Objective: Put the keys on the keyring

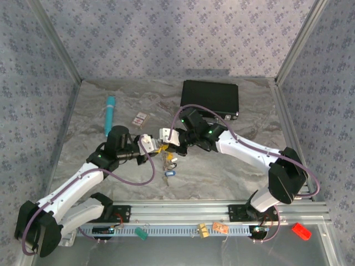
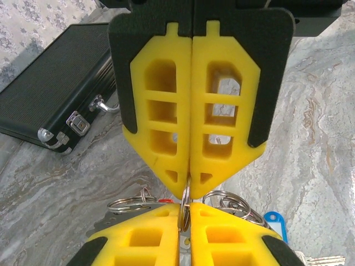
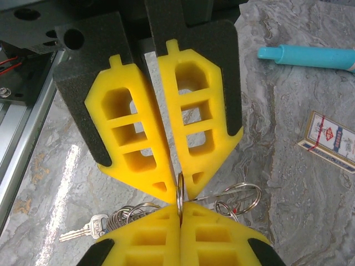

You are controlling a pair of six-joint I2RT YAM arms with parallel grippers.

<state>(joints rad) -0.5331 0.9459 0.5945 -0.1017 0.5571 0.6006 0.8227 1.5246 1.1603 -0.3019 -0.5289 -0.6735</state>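
Both grippers meet tip to tip above the middle of the table. My left gripper, slightly open, and my right gripper, shut, are both around the same silvery keyring, which shows edge-on between the yellow fingertips. More thin rings hang off it on both sides. The keys dangle below the grippers, with a blue tag among them. One silver key lies at the lower left of the right wrist view.
A black case lies at the back right. A teal pen and a pink-and-white card lie back left. The aluminium rail runs along the near edge.
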